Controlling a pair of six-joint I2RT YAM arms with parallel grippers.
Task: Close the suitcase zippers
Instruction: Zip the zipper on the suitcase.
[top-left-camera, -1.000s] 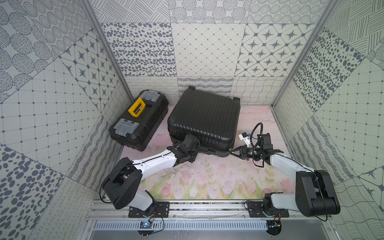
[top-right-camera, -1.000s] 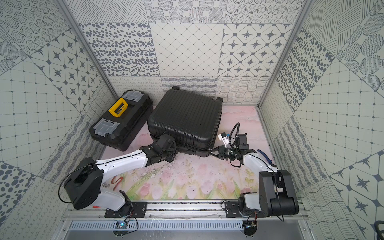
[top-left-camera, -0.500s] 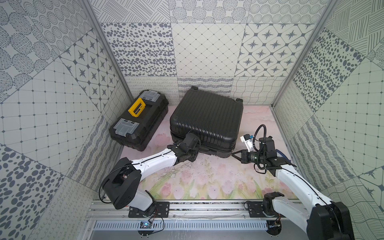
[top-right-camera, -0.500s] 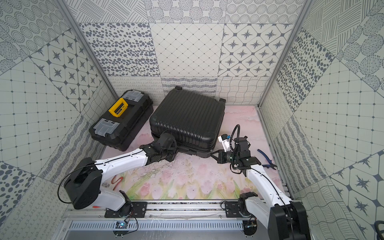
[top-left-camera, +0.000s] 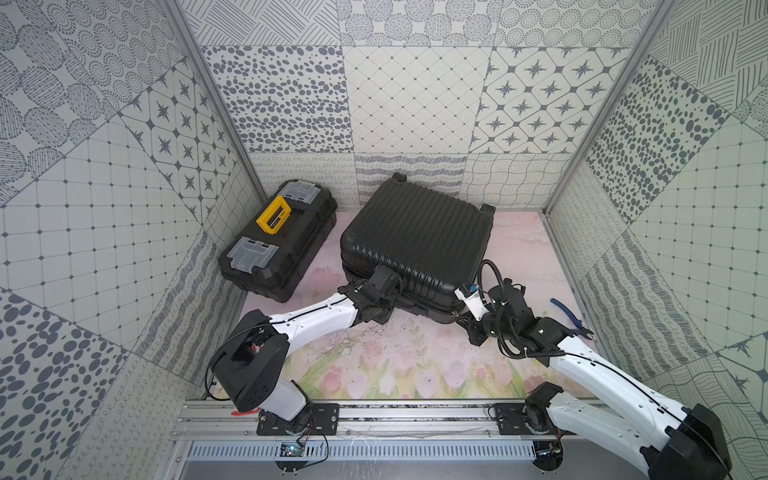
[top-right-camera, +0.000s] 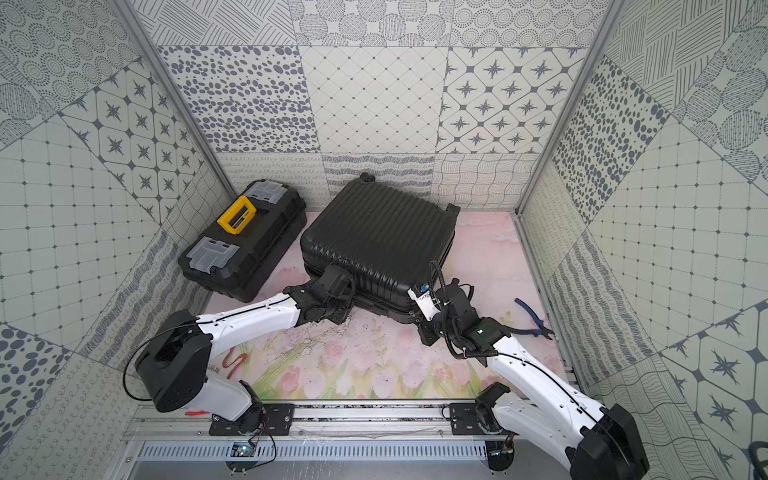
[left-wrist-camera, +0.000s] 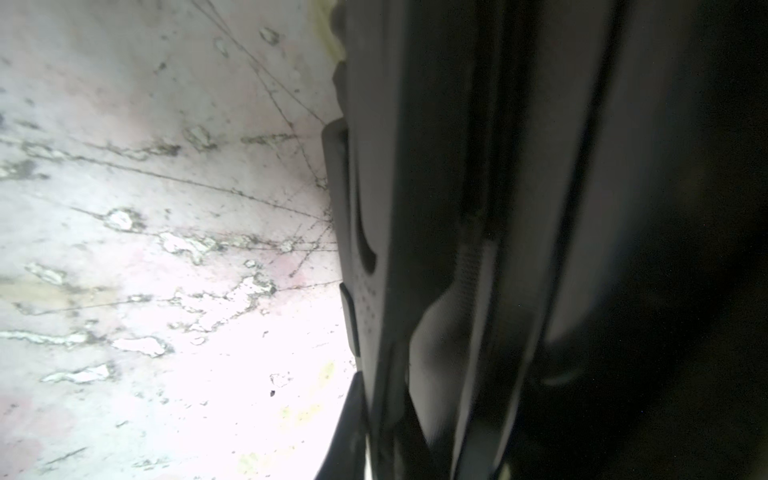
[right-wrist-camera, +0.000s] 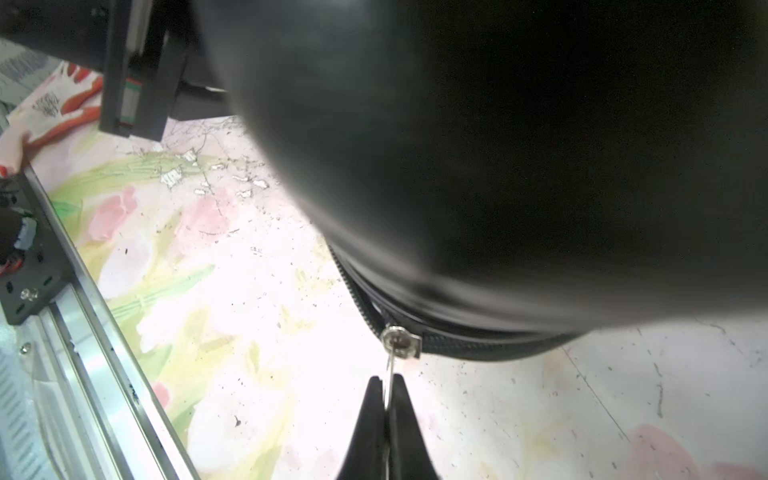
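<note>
The black ribbed suitcase (top-left-camera: 415, 237) (top-right-camera: 378, 237) lies flat and closed at the back of the floral mat. Its zippers (right-wrist-camera: 478, 348) run as a black track round the seam. My right gripper (right-wrist-camera: 387, 384) sits at the suitcase's near right corner (top-left-camera: 457, 316), shut on the thin metal pull tab that hangs from the silver slider (right-wrist-camera: 402, 341). My left gripper (top-left-camera: 380, 309) is shut and pressed against the suitcase's near side, where the zipper track (left-wrist-camera: 471, 266) passes. Two dark fingertips show there. Whether they hold anything is hidden.
A black toolbox (top-left-camera: 278, 245) with a yellow handle stands left of the suitcase against the wall. Blue-handled pliers (top-left-camera: 567, 320) lie on the mat by the right wall. Patterned walls close in three sides, and a metal rail (top-left-camera: 395, 419) runs along the front.
The suitcase has swung a little to the right. My right arm's elbow has come round towards the front while its gripper stays at the corner on the pull tab. The left arm has barely moved.
</note>
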